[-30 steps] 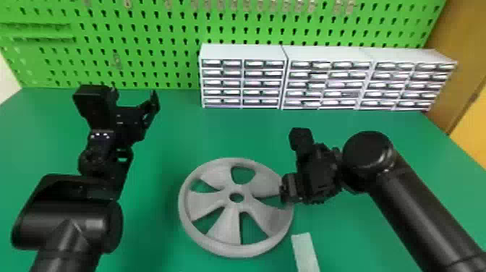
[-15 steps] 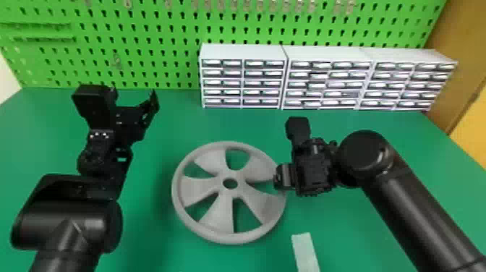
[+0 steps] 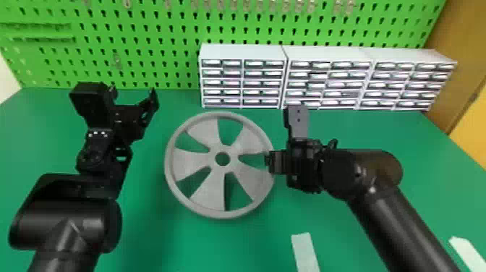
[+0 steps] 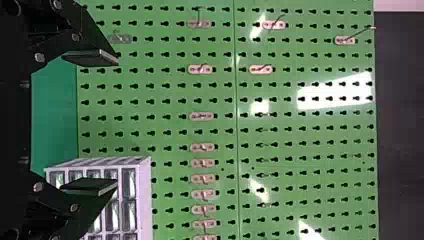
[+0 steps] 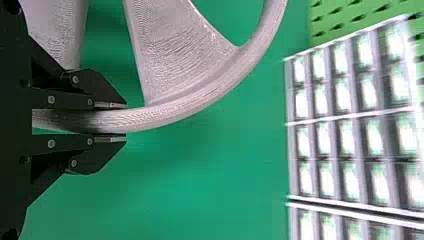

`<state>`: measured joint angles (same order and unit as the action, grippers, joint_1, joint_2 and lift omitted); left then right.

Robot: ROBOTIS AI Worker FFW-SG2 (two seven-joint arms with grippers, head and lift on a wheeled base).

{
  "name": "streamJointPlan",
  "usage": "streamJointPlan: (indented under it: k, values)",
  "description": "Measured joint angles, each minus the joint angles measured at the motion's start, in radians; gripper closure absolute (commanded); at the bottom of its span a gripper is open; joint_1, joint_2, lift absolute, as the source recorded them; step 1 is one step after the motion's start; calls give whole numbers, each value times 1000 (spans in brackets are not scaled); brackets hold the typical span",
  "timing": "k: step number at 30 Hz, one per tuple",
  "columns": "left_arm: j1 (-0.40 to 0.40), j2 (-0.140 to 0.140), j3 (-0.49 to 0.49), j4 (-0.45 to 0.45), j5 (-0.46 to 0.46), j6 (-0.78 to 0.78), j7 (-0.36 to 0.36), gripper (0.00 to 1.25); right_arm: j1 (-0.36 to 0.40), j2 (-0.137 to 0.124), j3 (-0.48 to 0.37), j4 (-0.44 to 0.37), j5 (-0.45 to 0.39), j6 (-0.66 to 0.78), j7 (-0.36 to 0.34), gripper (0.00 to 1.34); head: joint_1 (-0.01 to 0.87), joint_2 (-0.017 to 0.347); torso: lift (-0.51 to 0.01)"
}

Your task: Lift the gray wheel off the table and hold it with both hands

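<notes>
Can't see the stretch of the gray wheel point(image 3: 217, 188) behind the right fingers point(image 3: 277, 162), right of centre in the head view. Can't follow either pale strip point(image 3: 305, 251) past the bottom edge there, nor the pegboard point(image 3: 162, 36) past the top. In the right wrist view, lose the gray wheel beyond the top edge; can't make out the blurred drawers' point(image 5: 345, 135) contents at right.

Downward head view and wrist views share pegboard point(image 3: 173, 43).
</notes>
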<state>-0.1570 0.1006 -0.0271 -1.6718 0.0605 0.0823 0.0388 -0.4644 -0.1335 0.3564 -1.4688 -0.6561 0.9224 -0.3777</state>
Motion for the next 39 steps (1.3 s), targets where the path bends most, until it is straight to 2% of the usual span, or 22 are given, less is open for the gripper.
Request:
streamJointPlan:
  k: [5, 14, 19, 24, 39]
  values:
    - [4, 0, -14, -28, 8, 14, 19, 398, 23, 28, -10, -12, 140, -91, 61, 1115, 711, 15, -98]
    - [40, -1, -47, -85, 25, 24, 75, 404, 44, 47, -4, -13, 299, -283, 116, 1116, 711, 15, -98]
    - [70, -1, -70, -118, 43, 29, 112, 407, 50, 50, -3, -13, 367, -385, 131, 1118, 711, 15, -98]
    - [91, -1, -87, -137, 53, 41, 114, 407, 60, 52, -10, -2, 419, -491, 133, 1116, 711, 15, -98]
    - [114, -1, -109, -150, 77, 64, 113, 412, 79, 77, -20, 122, 547, -935, 132, 1127, 711, 15, -98]
